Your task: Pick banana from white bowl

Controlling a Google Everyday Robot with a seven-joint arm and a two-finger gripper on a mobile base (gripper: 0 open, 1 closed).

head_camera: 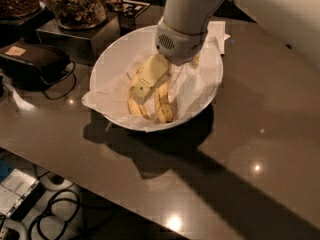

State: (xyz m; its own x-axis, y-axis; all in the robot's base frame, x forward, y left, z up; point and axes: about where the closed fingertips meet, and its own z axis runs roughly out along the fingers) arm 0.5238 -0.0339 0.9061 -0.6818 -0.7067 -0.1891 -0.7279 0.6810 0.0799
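The white bowl [107, 66] stands on the dark countertop, lined with crinkled white paper [195, 86]. Two yellow bananas lie in its front half. The more curved banana [134, 106] lies on the left, with its upper part hidden under my gripper. The straighter, dark-marked banana [165, 105] lies just to its right. My gripper [144, 84] reaches down into the bowl from the white arm [182, 26] and hovers open above the bananas.
Glass jars of nuts and cereal [75, 4] stand on a metal box at the back left. A black device with a cable [35, 59] lies left of the bowl. A white paper [217, 31] lies behind the bowl. The counter's front edge runs along the lower left, with cables on the floor [55, 209].
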